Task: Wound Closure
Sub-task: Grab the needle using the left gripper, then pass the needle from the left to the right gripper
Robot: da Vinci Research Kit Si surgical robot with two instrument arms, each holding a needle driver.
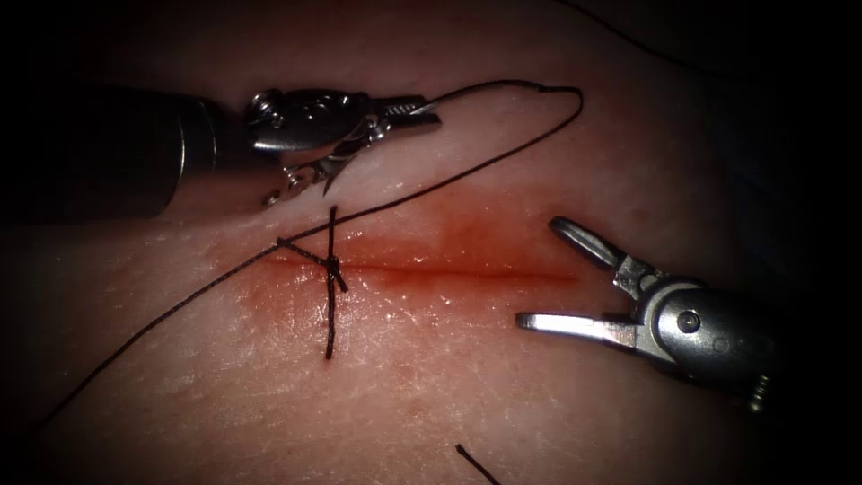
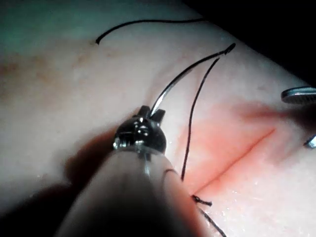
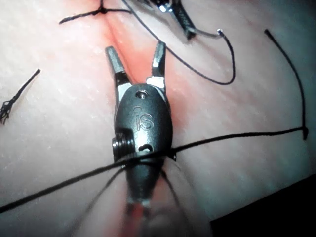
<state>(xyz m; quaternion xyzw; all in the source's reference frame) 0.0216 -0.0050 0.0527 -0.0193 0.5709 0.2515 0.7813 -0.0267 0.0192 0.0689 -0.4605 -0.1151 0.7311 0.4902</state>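
Note:
The tissue (image 1: 503,377) carries a horizontal red cut (image 1: 467,269) with one tied stitch (image 1: 332,265) near its left end, its cut ends standing up and down. Above the cut's left part, my left tool (image 1: 431,112) is shut on the curved needle (image 1: 503,85), which lies outside the tissue. The needle's thread end (image 1: 575,90) sticks out to the right. The thread (image 1: 431,189) runs from there down-left past the stitch. My right tool (image 1: 539,269) is open and holds nothing at the cut's right end. The left wrist view has the needle (image 2: 182,79), the right wrist view the open right tool (image 3: 136,54).
A short loose piece of thread (image 1: 476,462) lies on the tissue near the front edge. Another strand (image 1: 628,40) crosses the far right corner. A strand of thread (image 3: 222,138) crosses the right tool's body. Red fluid (image 1: 503,242) stains the skin around the cut.

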